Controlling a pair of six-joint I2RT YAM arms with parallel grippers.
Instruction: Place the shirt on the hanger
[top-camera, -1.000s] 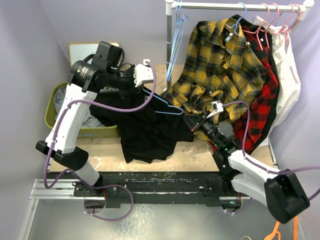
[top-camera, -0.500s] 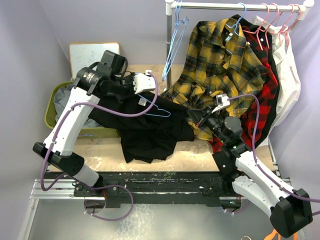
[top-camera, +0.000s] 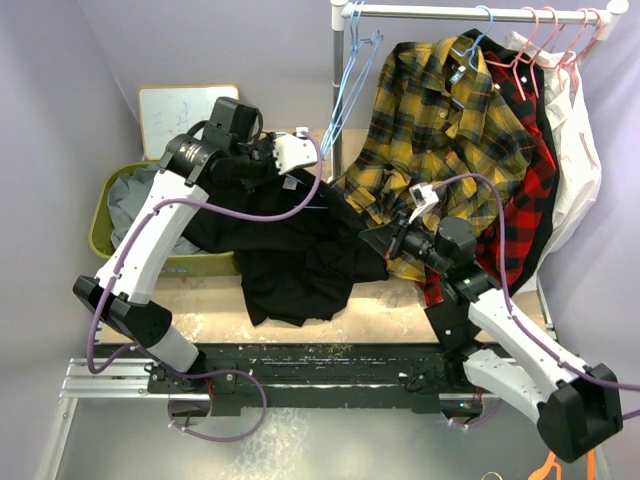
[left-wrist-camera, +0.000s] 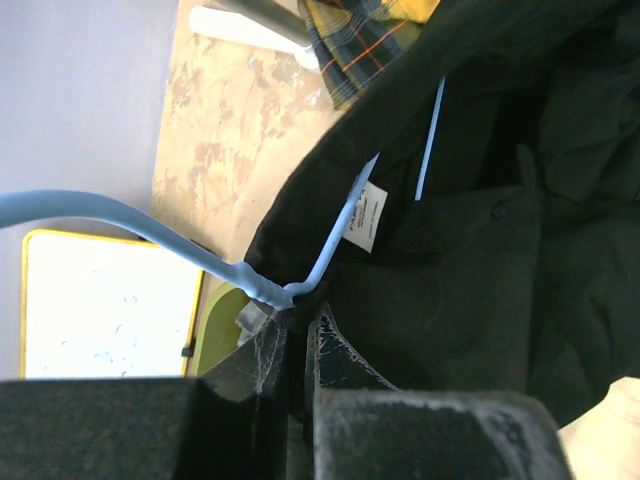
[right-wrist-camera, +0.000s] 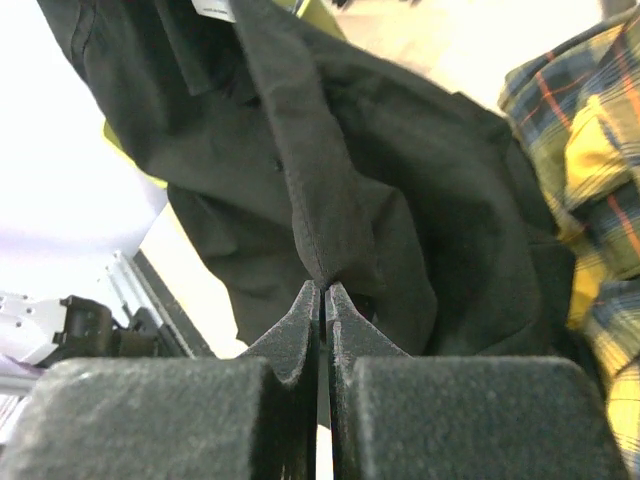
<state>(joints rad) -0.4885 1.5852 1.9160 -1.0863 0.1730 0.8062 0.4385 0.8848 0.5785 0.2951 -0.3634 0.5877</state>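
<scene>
**HANGER INSERTION: GRIP STATE AND FAILURE POINTS**

**1. Near side, right arm.** State of right jaws: pressed fully together on a thin fold of the shirt (right-wrist-camera: 330, 180) along its button edge, fabric rising straight out of the pinch. Located at the right-hand margin of the black cloth, just beside the yellow plaid shirt (top-camera: 440, 130).

**2. Middle of the bench (top-camera: 395, 312).** Shirt bunched, lower part lying on the bench, upper part held up toward the left arm. Collar opening and white label (left-wrist-camera: 368, 215) turned toward the left wrist camera.

**3. Farther back, left arm.** State of left jaws: almost closed, clamped on the hanger (left-wrist-camera: 268, 288) at the junction of hook and shoulder wire. One blue wire entering the collar opening beside the label, a second blue length visible deeper inside. Opposite shoulder of the hanger hidden under cloth, so depth of insertion not confirmable.

**4. Background.** Green basket (top-camera: 97, 225) and whiteboard (top-camera: 180, 115) at far left, rail (top-camera: 450, 12) at far right.

**5. Judged failure points.**
- Loss of the fold from the right pinch under sideways pull. Cause: narrow bite on soft fabric.
- Twisting of the thin wire inside the left clamp under the weight of the cloth, tipping the inserted shoulder back out of the collar.
- Snagging of the wire on the label or button edge instead of clean entry into the shoulder.
- Catching of the yellow plaid hem by the right arm. Cause: very close clearance.
</scene>
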